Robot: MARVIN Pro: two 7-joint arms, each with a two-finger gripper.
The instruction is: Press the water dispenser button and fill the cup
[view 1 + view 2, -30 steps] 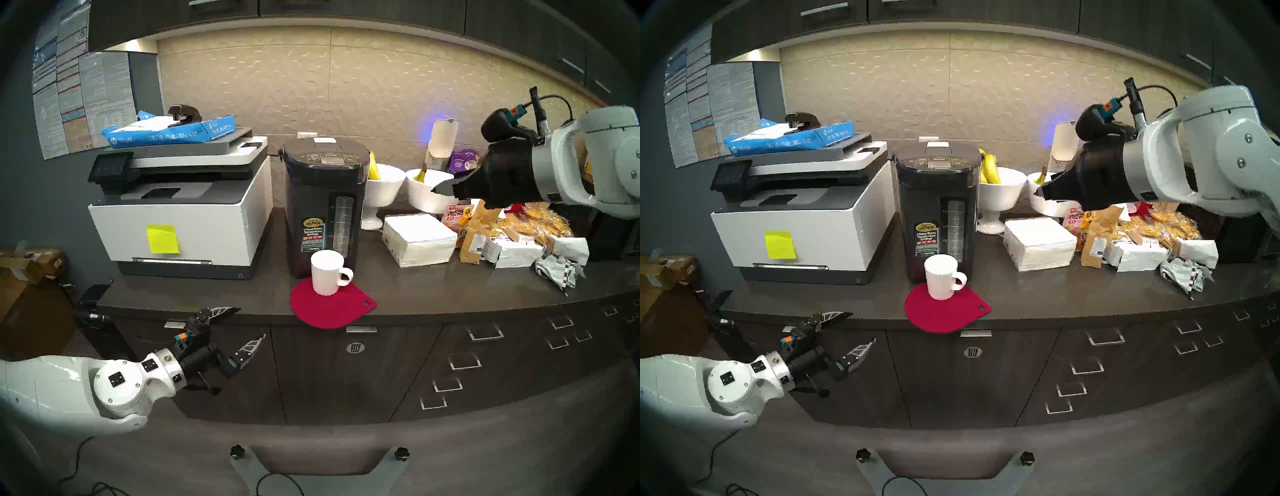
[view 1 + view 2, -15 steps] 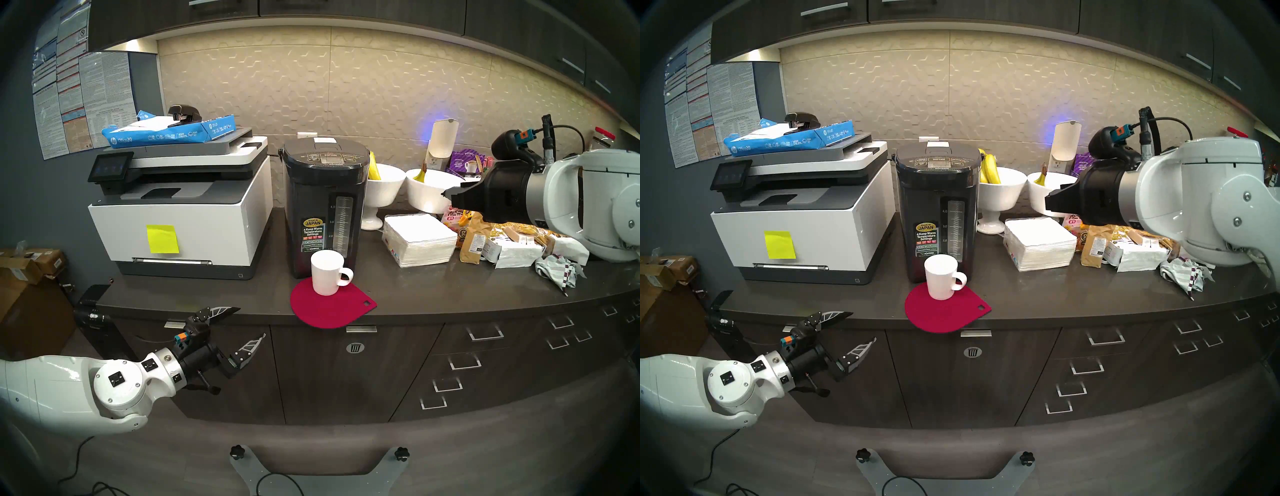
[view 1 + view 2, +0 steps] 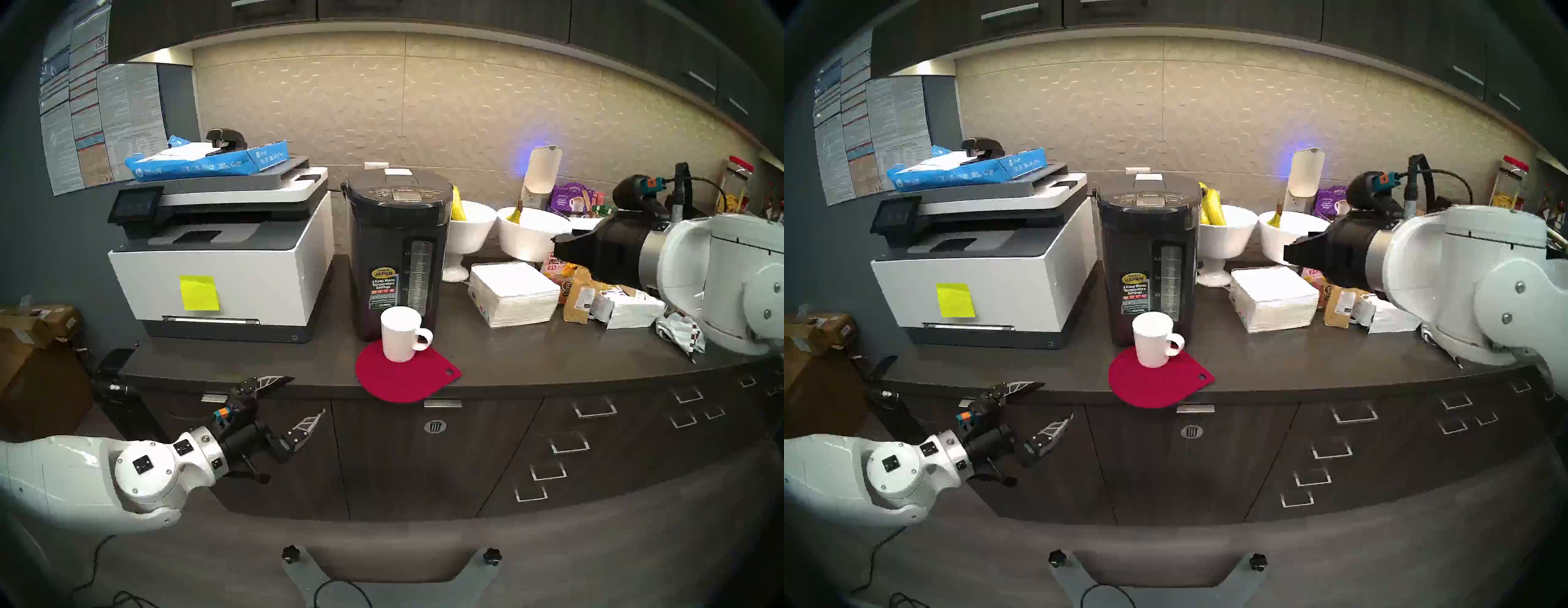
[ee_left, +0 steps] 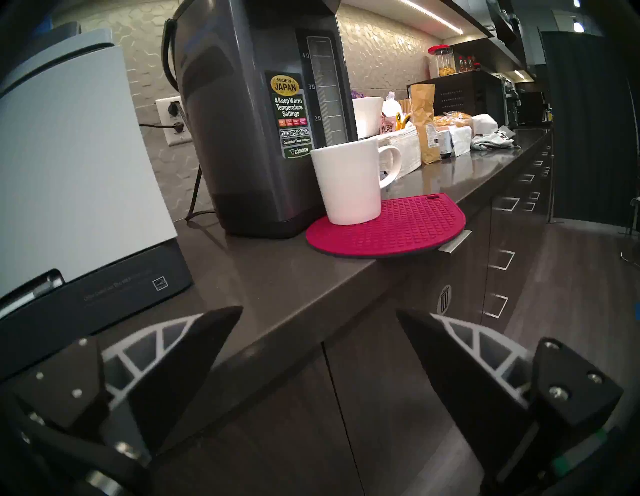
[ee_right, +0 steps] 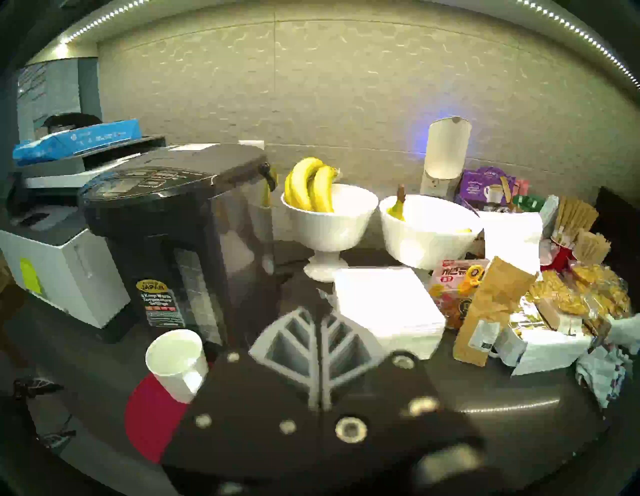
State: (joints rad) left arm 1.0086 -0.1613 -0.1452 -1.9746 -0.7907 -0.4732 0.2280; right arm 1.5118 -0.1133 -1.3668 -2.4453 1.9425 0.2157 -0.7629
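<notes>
The dark water dispenser point(image 3: 396, 254) stands mid-counter, its button point(image 3: 402, 190) in the middle of the top panel with nothing touching it. The white cup point(image 3: 400, 335) sits on a red mat point(image 3: 403, 378) against the dispenser's front, handle to the right; the right wrist view shows its pale inside point(image 5: 175, 360). My right gripper point(image 3: 553, 240) hovers shut and empty over the snacks, well right of the dispenser, pointing left; its fingers point(image 5: 313, 329) are pressed together. My left gripper point(image 3: 309, 394) is open and empty, below the counter's front edge, left of the cup point(image 4: 349, 183).
A white-and-grey printer point(image 3: 220, 254) stands left of the dispenser. Two white footed bowls point(image 3: 471, 225) point(image 3: 530, 233) with bananas, a napkin stack point(image 3: 513, 293) and snack bags point(image 3: 615, 305) crowd the right. Cabinet drawers point(image 3: 594, 407) run below the counter.
My right arm has sunk lower and drawn back to the right, away from the dispenser, still shut. The left arm, cup and dispenser have not moved.
</notes>
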